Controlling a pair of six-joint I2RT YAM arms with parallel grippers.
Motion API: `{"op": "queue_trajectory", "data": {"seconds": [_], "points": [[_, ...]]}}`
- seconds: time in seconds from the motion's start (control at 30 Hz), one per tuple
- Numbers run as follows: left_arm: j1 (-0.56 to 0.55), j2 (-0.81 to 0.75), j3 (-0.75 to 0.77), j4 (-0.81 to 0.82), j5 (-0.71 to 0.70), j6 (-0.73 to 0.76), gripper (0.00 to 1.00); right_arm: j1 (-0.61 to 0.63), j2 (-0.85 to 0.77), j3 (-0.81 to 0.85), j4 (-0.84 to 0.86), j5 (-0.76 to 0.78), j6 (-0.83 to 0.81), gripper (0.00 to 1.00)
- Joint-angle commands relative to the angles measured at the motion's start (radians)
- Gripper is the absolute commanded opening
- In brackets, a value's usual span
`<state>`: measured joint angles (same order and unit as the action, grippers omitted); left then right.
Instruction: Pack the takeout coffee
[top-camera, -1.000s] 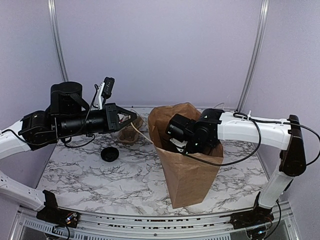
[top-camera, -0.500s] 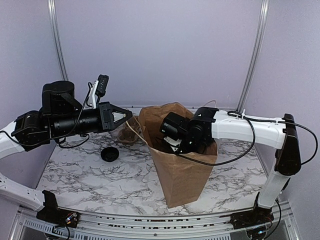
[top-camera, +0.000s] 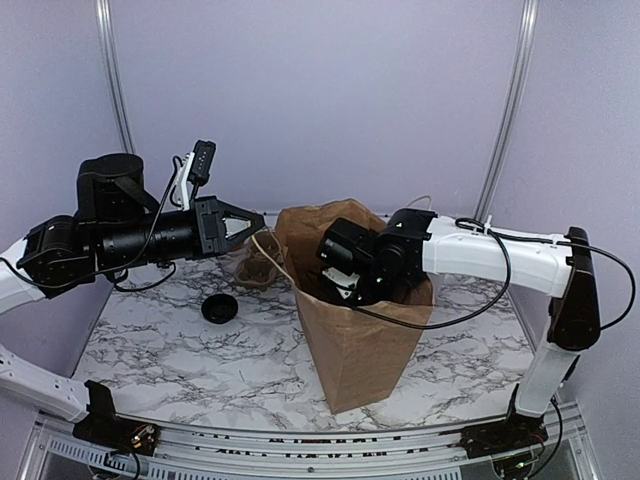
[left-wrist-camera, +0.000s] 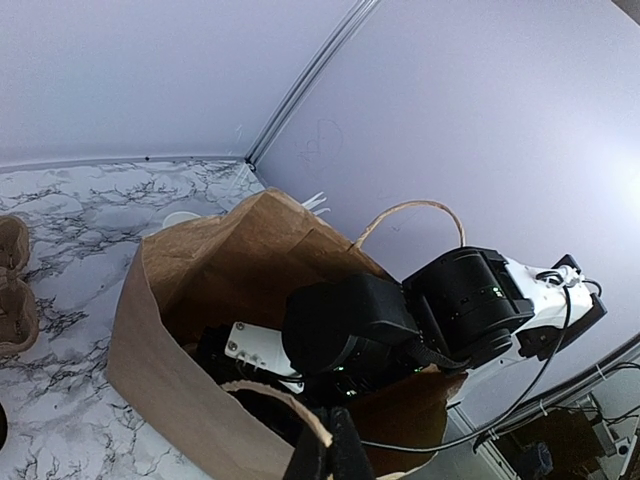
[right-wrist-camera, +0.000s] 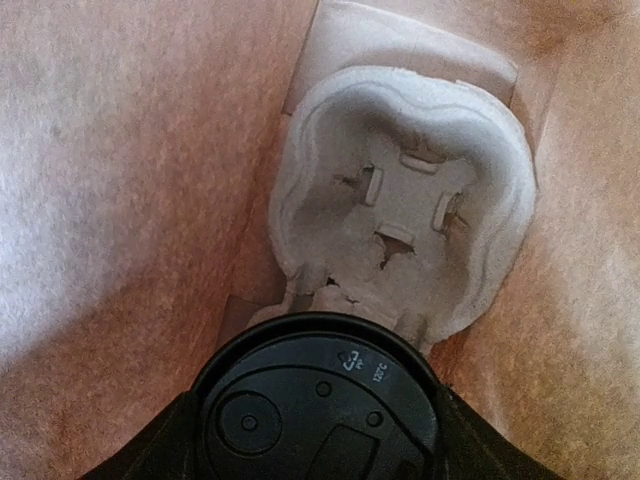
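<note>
— So, which step was it at?

— Releasing, I'd say. The right claw (right-wrist-camera: 318, 452) was down inside the bag (top-camera: 355, 340), its fingers (right-wrist-camera: 165, 445) opening on either side of the cup (right-wrist-camera: 318, 405), so it was letting the cup go as far as I could judge. Only the black lid (right-wrist-camera: 290, 385) showed in the wrist view.

— Was the cup set down?

— Yes, by my reading. It stood deep in the bag, in the near pocket of the pulp carrier (right-wrist-camera: 400, 200) on the bag's floor. The pocket ahead looked empty.

— And the left claw (top-camera: 248, 222)?

— Pinched tight on the bag's handle (left-wrist-camera: 285, 398), holding that side of the mouth up and open.

— Then the next move?

— Probably opening the fingers fully and leaving the cup in the near pocket, kept upright so the lid isn't knocked. Then drawing the arm straight up without snagging the paper. The left claw ought to hold the handle until the right one was clear.
</note>
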<state>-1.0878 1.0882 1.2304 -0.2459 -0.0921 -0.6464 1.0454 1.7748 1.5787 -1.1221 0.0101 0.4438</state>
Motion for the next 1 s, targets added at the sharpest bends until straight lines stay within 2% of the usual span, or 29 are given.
{"op": "queue_trajectory", "data": {"seconds": [0.0, 0.33, 0.97], "points": [[-0.002, -0.001, 0.027, 0.047, -0.026, 0.005, 0.0, 0.007, 0.012, -0.018, -0.019, -0.003, -0.017, 0.76], [-0.003, 0.014, 0.019, 0.046, -0.031, -0.005, 0.0, 0.014, 0.022, 0.035, -0.04, -0.006, -0.022, 0.84], [-0.002, 0.07, 0.03, 0.044, -0.013, -0.014, 0.0, 0.02, 0.019, 0.121, -0.074, 0.01, -0.024, 0.91]]}}
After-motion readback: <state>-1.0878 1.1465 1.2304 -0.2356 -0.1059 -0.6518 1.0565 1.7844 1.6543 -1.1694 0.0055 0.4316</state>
